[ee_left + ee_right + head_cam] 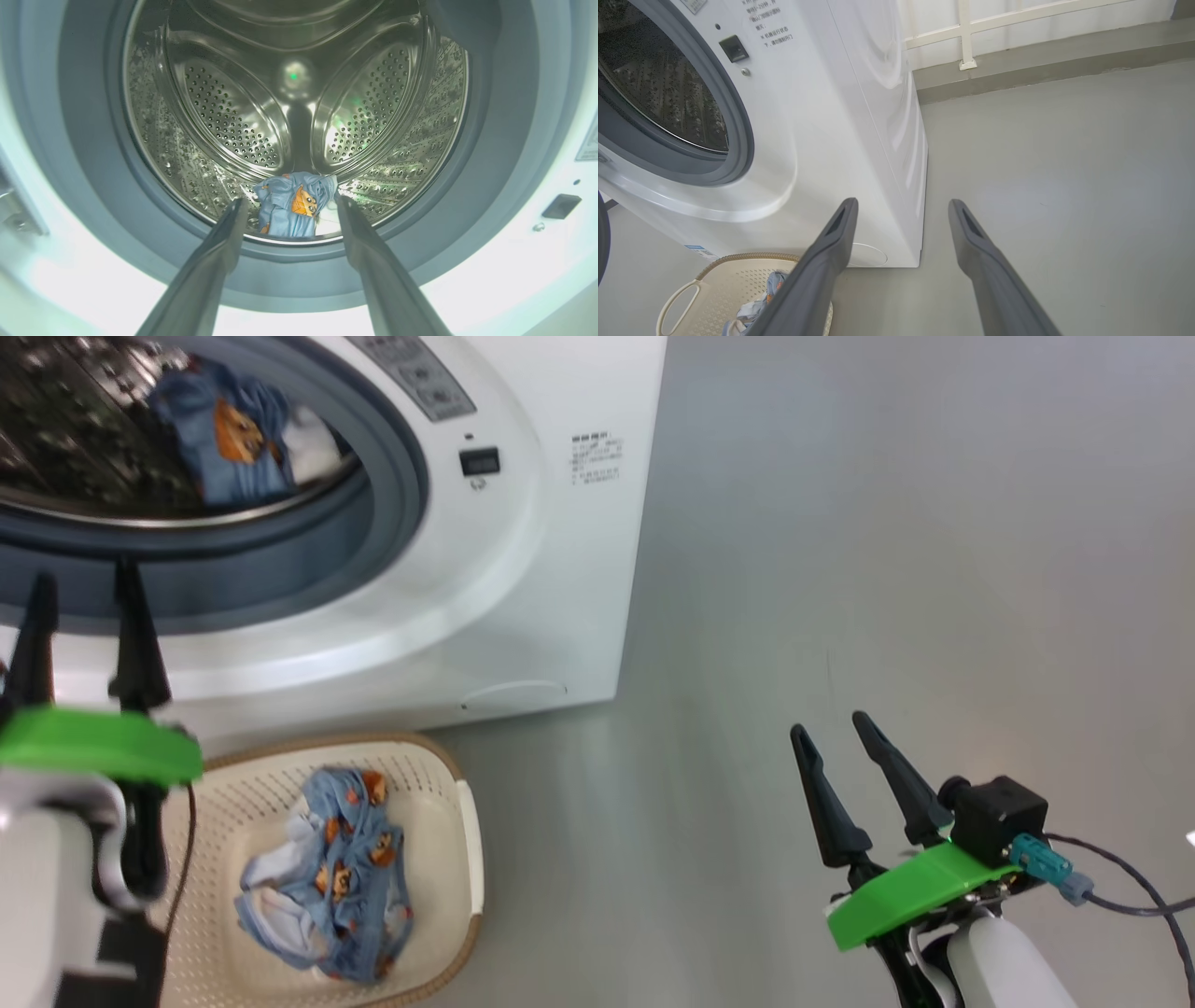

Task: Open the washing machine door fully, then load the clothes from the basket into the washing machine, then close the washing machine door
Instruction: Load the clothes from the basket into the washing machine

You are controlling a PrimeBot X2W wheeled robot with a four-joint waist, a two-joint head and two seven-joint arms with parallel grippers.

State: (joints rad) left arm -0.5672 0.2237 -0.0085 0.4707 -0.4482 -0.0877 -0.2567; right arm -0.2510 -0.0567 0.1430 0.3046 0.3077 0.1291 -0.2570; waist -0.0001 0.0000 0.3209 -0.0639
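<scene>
Clothes (327, 887) of light blue bear-print fabric with some white lie crumpled in the cream basket (471, 840), which sits on the grey floor (887, 569) just in front of the washing machine (560, 569). One more piece of the same print (280, 219) lies inside the steel drum (224, 126), at the front of its bottom, just behind the grey-blue gasket (84, 154); the drum mouth stands uncovered. The left hand (84, 574) hovers before that mouth, its two dark fingers spread wide and holding nothing; in the left wrist view the piece shows between the fingertips but lies beyond them, untouched. The right hand (828, 723) hangs over the floor to the right of machine and basket, well apart from both, its fingers likewise spread wide and empty.
</scene>
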